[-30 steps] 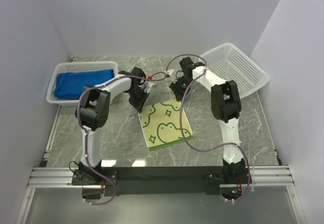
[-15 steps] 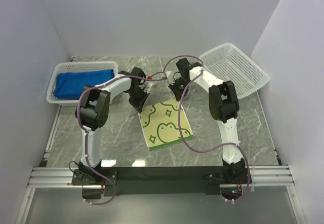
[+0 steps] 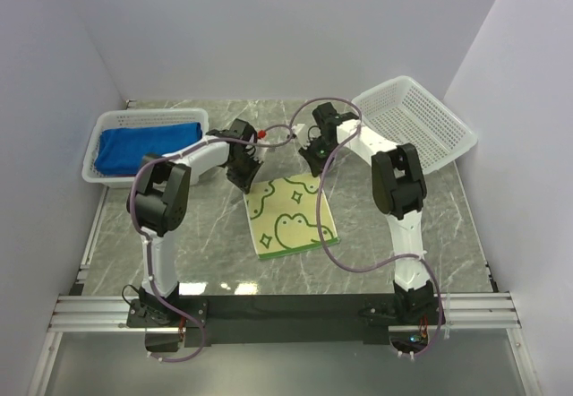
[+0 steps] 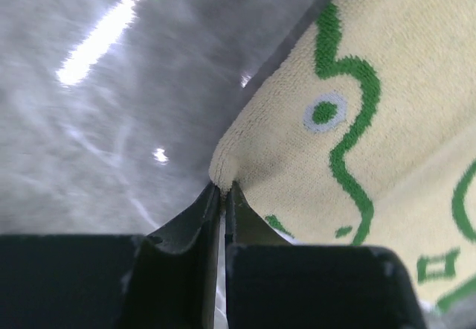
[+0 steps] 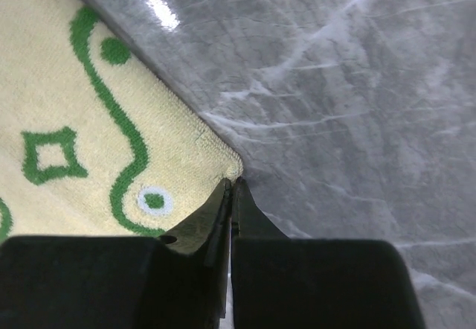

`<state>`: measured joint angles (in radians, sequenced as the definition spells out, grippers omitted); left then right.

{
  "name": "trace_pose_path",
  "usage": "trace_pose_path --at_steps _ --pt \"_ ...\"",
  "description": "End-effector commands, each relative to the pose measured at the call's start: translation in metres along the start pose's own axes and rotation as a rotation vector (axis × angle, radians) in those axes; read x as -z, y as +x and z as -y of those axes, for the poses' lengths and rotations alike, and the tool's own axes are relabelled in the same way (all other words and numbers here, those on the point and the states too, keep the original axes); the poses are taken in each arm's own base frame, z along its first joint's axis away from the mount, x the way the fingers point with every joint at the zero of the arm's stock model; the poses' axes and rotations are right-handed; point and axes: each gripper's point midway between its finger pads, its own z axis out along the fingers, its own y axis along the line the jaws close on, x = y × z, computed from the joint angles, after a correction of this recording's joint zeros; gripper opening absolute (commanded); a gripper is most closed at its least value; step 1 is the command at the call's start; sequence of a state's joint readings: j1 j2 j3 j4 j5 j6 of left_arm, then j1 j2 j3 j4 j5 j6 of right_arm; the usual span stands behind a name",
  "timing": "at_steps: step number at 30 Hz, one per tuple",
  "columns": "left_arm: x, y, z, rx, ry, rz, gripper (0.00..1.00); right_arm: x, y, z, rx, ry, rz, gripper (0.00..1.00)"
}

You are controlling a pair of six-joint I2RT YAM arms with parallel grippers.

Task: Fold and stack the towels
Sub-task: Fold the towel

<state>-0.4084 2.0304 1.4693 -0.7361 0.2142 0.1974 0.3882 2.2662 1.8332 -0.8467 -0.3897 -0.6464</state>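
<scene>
- The yellow towel (image 3: pixel 291 217) is lying flat at the centre of the table (image 3: pixel 376 260), patterned face up, turned slightly so its far edge is running from 10 o'clock to 2 o'clock.
- The left gripper (image 4: pixel 223 195) is pinching the towel's far-left corner. Its jaws are almost together, with a pucker of cloth caught at the tips.
- The right gripper (image 5: pixel 232 187) is sitting on the far-right corner with its jaws pressed fully together. It seems to be holding only a thin nip of the very tip.
- Judging by this, the step in hand is straightening the flat towel, with both far corners being held as it is dragged slightly toward 10 o'clock.
- To do it well, both arms should be pulling together and at matched height, so that the edge between them is neither sagging nor stretching.
- The right-hand bite looks shallow, so a gentle pull is the safer choice. A jerk risks dropping that corner.
- The corners should be lying flat on the table before letting go.
- A blue towel (image 3: pixel 148 145) is waiting in the white basket (image 3: pixel 94 167) at 10 o'clock.
</scene>
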Motion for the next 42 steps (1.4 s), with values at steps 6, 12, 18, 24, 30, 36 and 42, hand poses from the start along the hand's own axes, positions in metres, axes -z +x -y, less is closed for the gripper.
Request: trace_pose_path --at_steps 6,12,18,24,30,36,42 --pt "0.063 -0.057 -0.031 -0.037 -0.235 0.366 0.01 0.061 -0.049 0.021 0.018 0.244 0.237 0.00" --pt "0.078 -0.049 -0.025 -0.051 -0.252 0.459 0.01 0.076 -0.050 0.014 0.010 0.304 0.299 0.00" --pt "0.098 -0.037 -0.005 -0.067 -0.248 0.524 0.01 0.091 -0.046 -0.004 0.029 0.373 0.333 0.00" --pt "0.097 -0.012 0.018 -0.011 -0.233 0.506 0.01 0.103 -0.025 -0.024 0.010 0.424 0.343 0.00" --pt "0.084 0.021 0.053 0.041 -0.209 0.463 0.01 0.103 0.005 -0.047 -0.043 0.436 0.333 0.00" --pt "0.079 0.036 0.081 0.075 -0.225 0.411 0.01 0.091 0.032 -0.066 -0.097 0.428 0.292 0.00" --pt "0.072 0.051 0.079 0.227 -0.267 0.322 0.01 0.087 0.046 -0.086 -0.121 0.397 0.250 0.00"
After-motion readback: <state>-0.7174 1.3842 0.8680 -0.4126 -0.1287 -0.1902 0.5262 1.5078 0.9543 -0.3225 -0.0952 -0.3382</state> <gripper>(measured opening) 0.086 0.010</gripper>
